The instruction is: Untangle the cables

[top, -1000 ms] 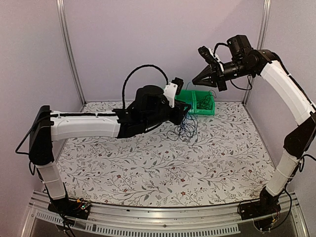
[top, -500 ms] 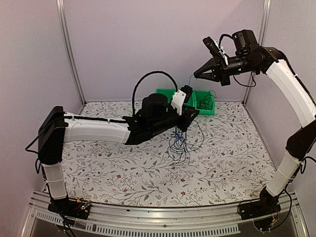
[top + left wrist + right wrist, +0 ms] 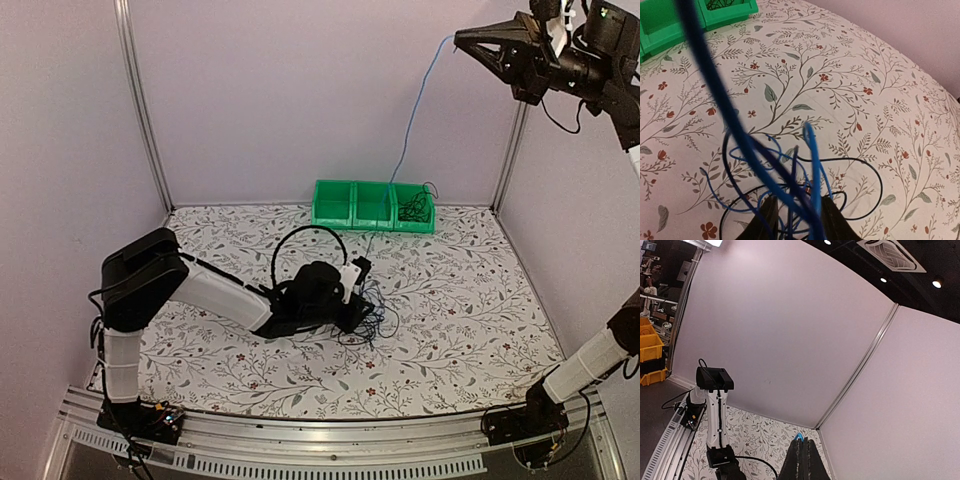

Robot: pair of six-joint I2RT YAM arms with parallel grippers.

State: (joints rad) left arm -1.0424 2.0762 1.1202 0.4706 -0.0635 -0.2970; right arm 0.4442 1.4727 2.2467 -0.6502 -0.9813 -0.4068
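Note:
The cables [image 3: 377, 306] lie as a small tangle of thin black and blue loops on the flowered table. My left gripper [image 3: 362, 308] sits low over the tangle. In the left wrist view its gripper [image 3: 800, 222] stands partly open, with blue and black strands [image 3: 812, 165] running between the fingers. One blue cable [image 3: 410, 130] rises steeply out of the tangle to my right gripper [image 3: 462, 38], held high at the top right. In the right wrist view the gripper [image 3: 800, 442] is shut, and a small bend of blue cable [image 3: 799, 436] pokes out at its tips.
A green three-compartment bin [image 3: 355, 205] stands against the back wall; its right compartment holds a bundle of dark cables [image 3: 415, 208]. The same bin [image 3: 670, 30] shows at the left wrist view's top left. The left arm's thick black cable [image 3: 300, 240] arches above its wrist.
My right gripper has risen far up and to the right, drawing the blue cable out long. My left arm has dropped to the table and come nearer, bringing the tangle down with it.

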